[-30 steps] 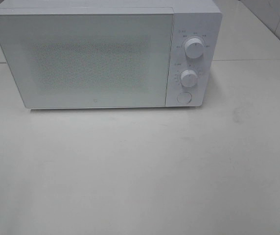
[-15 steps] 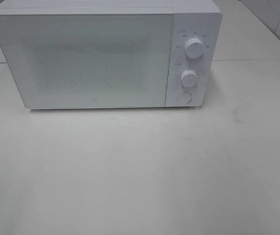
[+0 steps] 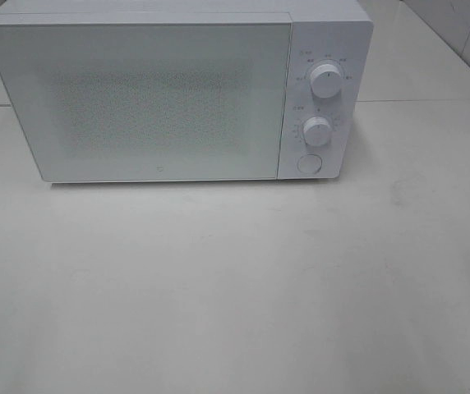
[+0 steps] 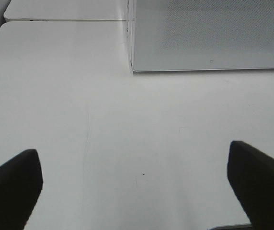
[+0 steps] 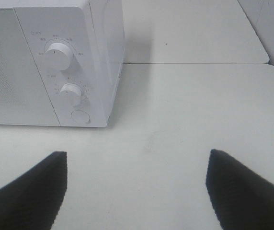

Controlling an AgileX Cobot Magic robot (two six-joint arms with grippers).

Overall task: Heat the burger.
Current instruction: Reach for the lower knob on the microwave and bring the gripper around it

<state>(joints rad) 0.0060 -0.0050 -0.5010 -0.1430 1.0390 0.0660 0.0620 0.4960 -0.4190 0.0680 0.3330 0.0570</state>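
No burger shows, and the microwave (image 3: 177, 90) is shut. Your left gripper (image 4: 136, 189) and right gripper (image 5: 136, 189) gape wide, empty, in front of it. Opening its door (image 3: 95, 123) likely comes next.

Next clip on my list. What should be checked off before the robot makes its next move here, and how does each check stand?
1. Microwave door fully shut: ok.
2. Whereabouts of the burger: cannot tell; no view shows it, and the door's mesh hides the inside.
3. Left gripper open, holding nothing: ok.
4. Right gripper open, holding nothing: ok.
5. Settings of upper knob and lower knob: cannot tell; markings too small.
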